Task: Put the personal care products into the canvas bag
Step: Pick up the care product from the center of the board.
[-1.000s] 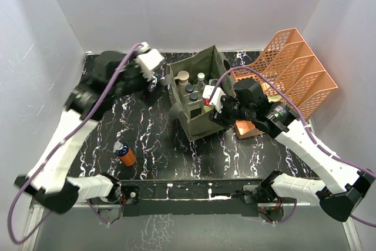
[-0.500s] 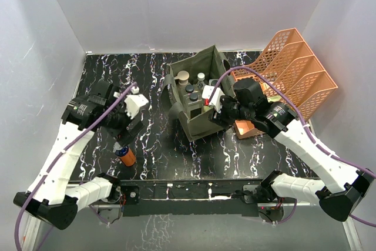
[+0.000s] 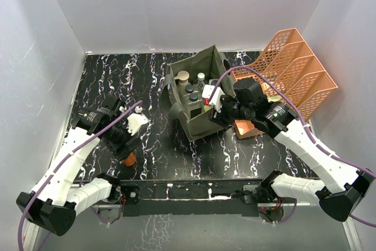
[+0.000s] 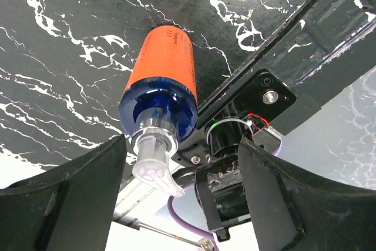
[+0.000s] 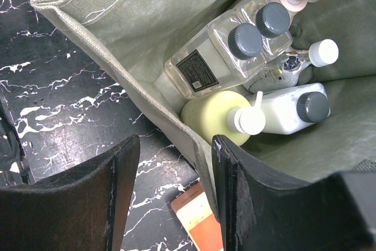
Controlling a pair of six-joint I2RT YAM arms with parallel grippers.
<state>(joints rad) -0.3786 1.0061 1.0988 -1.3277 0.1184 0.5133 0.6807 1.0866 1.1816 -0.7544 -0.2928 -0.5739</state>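
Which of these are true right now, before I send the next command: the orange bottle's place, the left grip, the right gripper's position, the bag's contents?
1. The orange bottle is on the table, outside the canvas bag. True.
2. The left gripper is shut on the orange bottle. False: its jaws stand open on either side of the pump top, with gaps showing.
3. The right gripper straddles one wall of the bag, jaws apart. True.
4. The bag is empty. False: it holds several bottles, including a pale yellow bottle and dark-capped clear bottles.
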